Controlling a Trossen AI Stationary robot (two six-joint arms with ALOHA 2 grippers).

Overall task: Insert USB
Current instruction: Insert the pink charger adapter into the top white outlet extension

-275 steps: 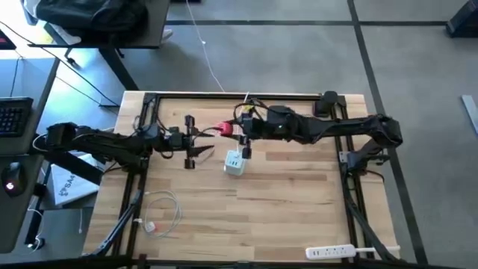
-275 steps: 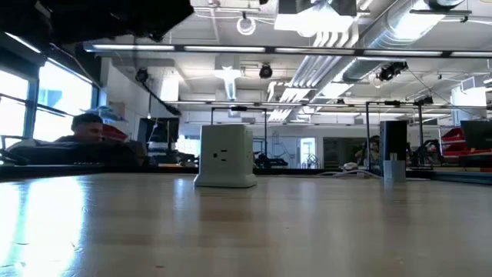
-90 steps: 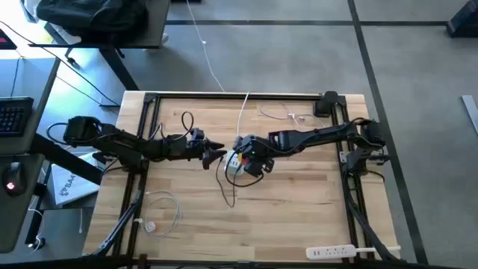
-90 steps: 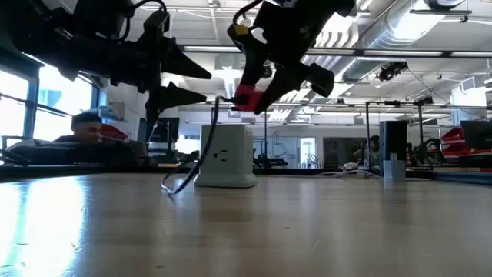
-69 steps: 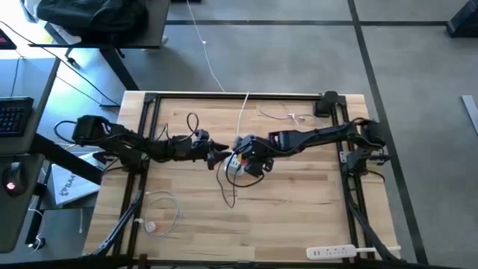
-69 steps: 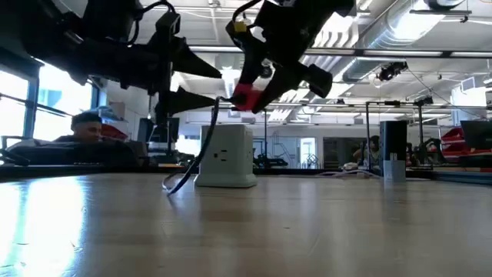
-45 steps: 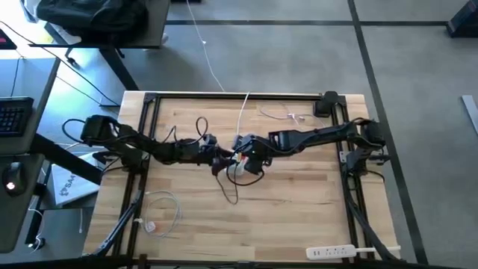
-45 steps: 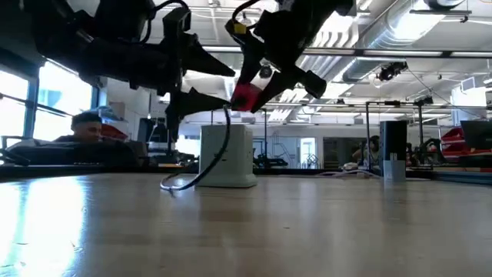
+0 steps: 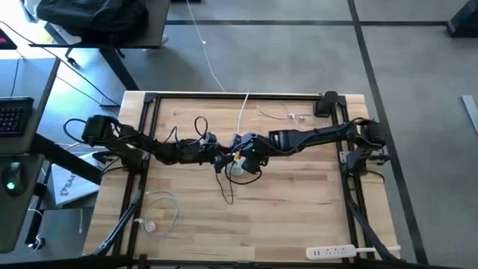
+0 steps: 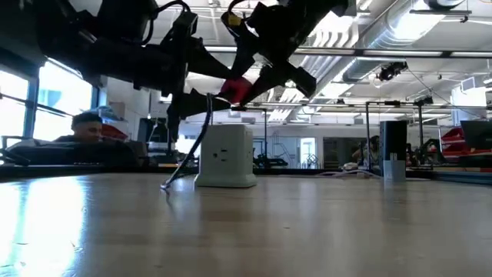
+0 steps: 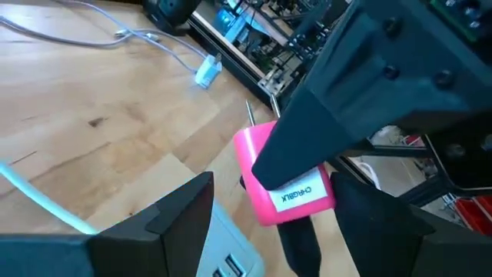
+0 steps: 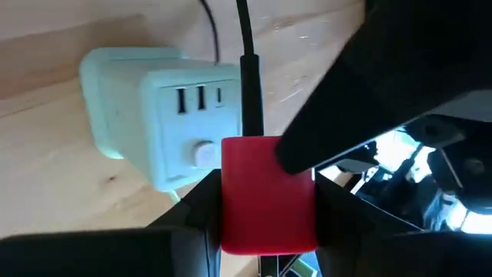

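The right gripper [image 12: 267, 231] is clamped on the small bright pink-red charger plug [image 12: 267, 201], just above the white plastic charger cube [image 12: 165, 108]. The left gripper [image 11: 269, 223], fingers spread, flanks the plug. Aligning plug with port squarely before pushing seems wise.

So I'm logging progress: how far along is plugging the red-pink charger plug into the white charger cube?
Done: the right gripper has the small red-pink charger plug lifted, black cable hanging. In hand: it hovers above the white charger cube; the open left gripper flanks the plug. Left: seating it, since the cube's slots show empty in the right wrist view.
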